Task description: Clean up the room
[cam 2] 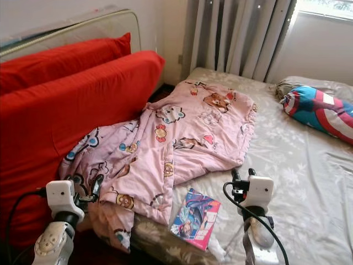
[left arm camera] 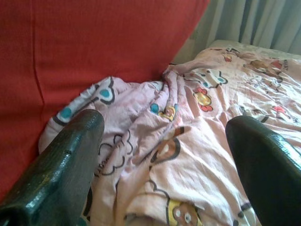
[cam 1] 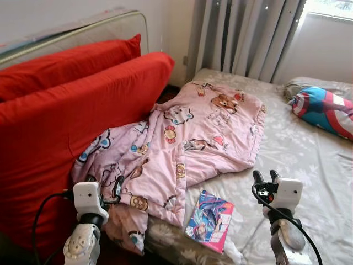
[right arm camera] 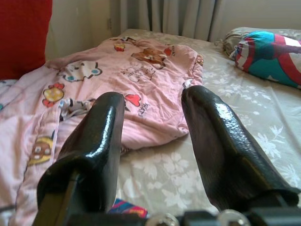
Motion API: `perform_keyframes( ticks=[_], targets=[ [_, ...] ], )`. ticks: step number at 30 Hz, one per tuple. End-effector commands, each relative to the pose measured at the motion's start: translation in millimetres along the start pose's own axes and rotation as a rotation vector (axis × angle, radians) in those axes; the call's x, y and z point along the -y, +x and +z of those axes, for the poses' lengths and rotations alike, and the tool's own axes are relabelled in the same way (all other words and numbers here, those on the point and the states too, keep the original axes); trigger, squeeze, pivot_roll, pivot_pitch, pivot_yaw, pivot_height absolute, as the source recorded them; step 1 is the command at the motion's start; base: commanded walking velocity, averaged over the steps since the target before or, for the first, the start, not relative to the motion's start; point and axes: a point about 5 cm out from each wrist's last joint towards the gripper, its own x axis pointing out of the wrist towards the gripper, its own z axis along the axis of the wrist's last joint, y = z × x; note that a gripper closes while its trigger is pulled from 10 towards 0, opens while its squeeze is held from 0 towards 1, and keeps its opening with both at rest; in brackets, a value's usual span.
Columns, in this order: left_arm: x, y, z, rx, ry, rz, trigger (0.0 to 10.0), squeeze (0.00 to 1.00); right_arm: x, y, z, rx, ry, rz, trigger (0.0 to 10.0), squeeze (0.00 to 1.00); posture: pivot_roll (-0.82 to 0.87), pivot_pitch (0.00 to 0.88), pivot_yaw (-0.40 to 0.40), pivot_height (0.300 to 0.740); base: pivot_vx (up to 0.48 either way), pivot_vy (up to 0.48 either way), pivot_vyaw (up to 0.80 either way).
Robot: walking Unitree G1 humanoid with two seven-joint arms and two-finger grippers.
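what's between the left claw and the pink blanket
Nothing visible. The open left claw hangs right over the pink blanket at its crumpled edge beside the red cushion, with only air between its fingers and the fabric.

A bedroom in a home, lit by daylight. A bed [cam 1: 309, 160] spread with a grey floral sheet, a rumpled pink cartoon-print quilt [cam 1: 187, 138] lying across its near half and spilling over the edge. A pillow in red, white and blue stripes with a round shield design [cam 1: 325, 110] at the far side of the bed. A colourful picture book [cam 1: 209, 221] flat on the sheet just beside the quilt's edge. Two big red cushions [cam 1: 71, 105] propped upright alongside the bed against a padded board [cam 1: 83, 30]. Grey curtains [cam 1: 242, 36] hanging behind the bed, beside a bright window [cam 1: 331, 6]; plain pale walls.
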Motion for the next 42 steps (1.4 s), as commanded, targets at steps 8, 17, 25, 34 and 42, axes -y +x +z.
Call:
perform_keyframes(
  ticks=[8, 17, 25, 34, 42],
  targets=[
    [0.1, -2.6, 2.4, 0.002, 0.006, -0.001, 10.0, 0.00, -9.3, -0.7, 0.9, 0.002, -0.012, 0.067, 10.0, 0.00, 0.00, 0.000, -0.067, 0.646, 0.000, 0.000, 0.00],
    [1.5, -6.2, 1.8, -0.006, 0.008, -0.011, 10.0, 0.00, -9.0, -5.3, -3.0, -0.014, -0.020, 0.080, 10.0, 0.00, 0.01, 0.000, -0.070, 0.646, 0.000, 0.000, 0.00],
    [2.7, -7.5, 2.4, -0.010, 0.008, -0.020, 10.0, 0.00, -9.7, -8.0, -6.8, -0.035, -0.019, 0.083, 10.0, 0.00, 0.02, 0.000, -0.069, 0.646, 0.000, 0.000, 0.00],
    [5.1, -7.9, 2.6, -0.018, 0.005, -0.029, 10.0, 0.00, -8.5, -9.0, -8.7, -0.045, -0.008, 0.076, 10.0, 0.00, 0.02, 0.000, -0.070, 0.621, 0.000, 0.000, 0.00],
    [5.8, -4.8, 2.0, -0.028, 0.010, -0.043, 10.0, 0.00, -12.0, -1.0, -6.9, -0.051, 0.043, 0.065, 10.0, 0.00, 0.01, 0.000, -0.058, 0.621, 0.000, 0.000, 0.00]
  ],
)
